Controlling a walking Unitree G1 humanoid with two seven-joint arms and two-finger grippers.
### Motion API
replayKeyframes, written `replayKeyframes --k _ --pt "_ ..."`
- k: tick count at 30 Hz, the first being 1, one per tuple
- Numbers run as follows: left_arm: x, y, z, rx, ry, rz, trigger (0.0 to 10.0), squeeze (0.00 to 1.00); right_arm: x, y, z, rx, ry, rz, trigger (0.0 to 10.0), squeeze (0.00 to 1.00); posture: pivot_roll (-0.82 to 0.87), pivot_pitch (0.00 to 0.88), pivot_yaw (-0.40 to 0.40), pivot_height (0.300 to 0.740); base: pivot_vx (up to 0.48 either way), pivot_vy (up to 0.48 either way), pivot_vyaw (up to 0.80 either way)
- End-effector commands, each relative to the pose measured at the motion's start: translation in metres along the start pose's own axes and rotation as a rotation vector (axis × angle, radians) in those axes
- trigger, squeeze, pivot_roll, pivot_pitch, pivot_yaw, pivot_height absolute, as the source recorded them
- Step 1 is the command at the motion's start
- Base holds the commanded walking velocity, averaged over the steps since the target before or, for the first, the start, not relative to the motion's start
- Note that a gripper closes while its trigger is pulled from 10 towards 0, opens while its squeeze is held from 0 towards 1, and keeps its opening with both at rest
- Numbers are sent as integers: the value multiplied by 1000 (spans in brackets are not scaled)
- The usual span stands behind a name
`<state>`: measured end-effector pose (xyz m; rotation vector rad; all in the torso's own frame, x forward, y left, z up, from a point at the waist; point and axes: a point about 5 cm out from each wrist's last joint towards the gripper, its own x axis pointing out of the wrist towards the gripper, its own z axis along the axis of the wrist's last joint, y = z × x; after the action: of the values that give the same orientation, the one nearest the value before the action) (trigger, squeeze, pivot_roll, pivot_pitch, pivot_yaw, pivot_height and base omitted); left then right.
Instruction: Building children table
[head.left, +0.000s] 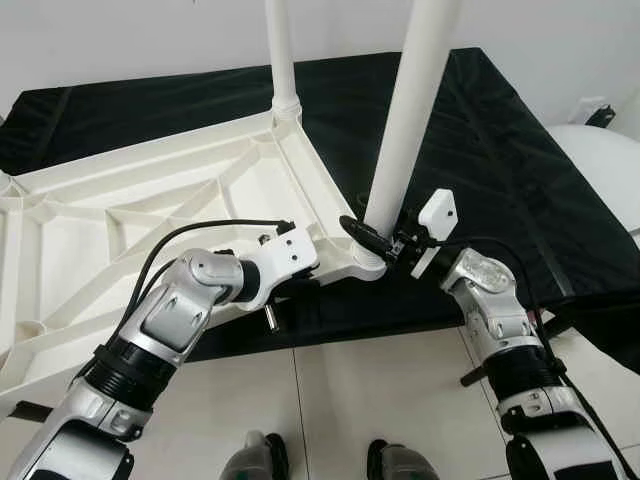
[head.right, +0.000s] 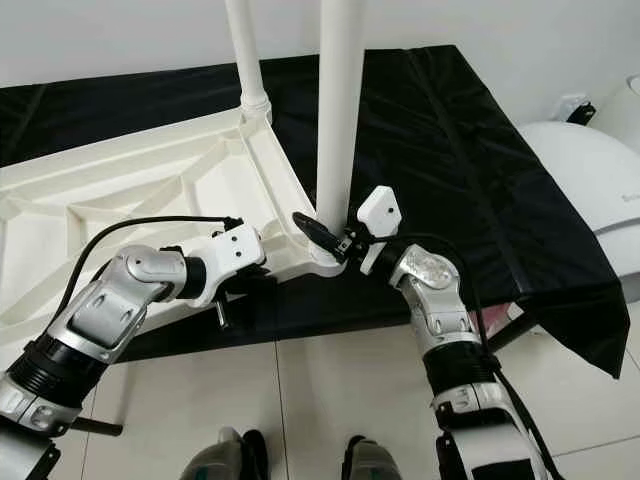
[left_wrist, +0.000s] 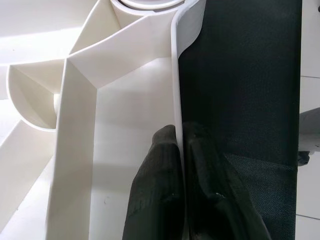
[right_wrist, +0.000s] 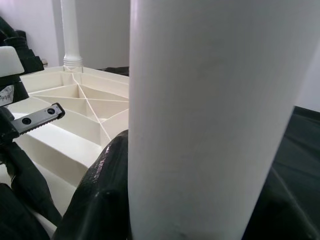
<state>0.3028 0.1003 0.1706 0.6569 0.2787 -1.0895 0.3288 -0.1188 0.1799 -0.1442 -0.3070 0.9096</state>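
The white children's tabletop (head.left: 120, 210) lies upside down on a black cloth, its ribbed underside facing up. Two white legs stand in its corner sockets: a far one (head.left: 282, 60) and a near one (head.left: 412, 110). My right gripper (head.left: 368, 236) is shut around the near leg just above its socket (head.left: 368, 264); in the right wrist view the leg (right_wrist: 210, 110) stands between the dark fingers (right_wrist: 95, 200). My left gripper (left_wrist: 179, 132) is shut on the tabletop's near rim (left_wrist: 175, 75), one finger on each side, a little to the left of that socket.
The black cloth (head.left: 480, 130) covers a low platform and hangs over its near and right edges. A white rounded object (head.left: 605, 165) stands at the right. Pale tiled floor (head.left: 380, 400) lies in front, with my feet (head.left: 265, 458) at the bottom edge.
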Motion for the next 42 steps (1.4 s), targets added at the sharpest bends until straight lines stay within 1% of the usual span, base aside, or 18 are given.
replayKeyframes --k 1,9,24,42 --pt "-9 11 12 54 -20 81 10000 0 -4 11 -19 63 73 19 10000 0 -102 177 61 740 0 0 0" --pt "-9 12 12 57 -20 82 10000 0 -4 11 -18 72 61 -8 10000 0 -103 178 60 740 0 0 0" --pt "-9 13 13 56 -20 88 10000 0 -1 16 -14 78 38 -44 10000 0 -102 178 53 740 0 0 0" --pt "-9 14 13 59 -21 89 10000 0 1 20 -9 54 13 -125 10000 0 -104 178 53 740 0 0 0"
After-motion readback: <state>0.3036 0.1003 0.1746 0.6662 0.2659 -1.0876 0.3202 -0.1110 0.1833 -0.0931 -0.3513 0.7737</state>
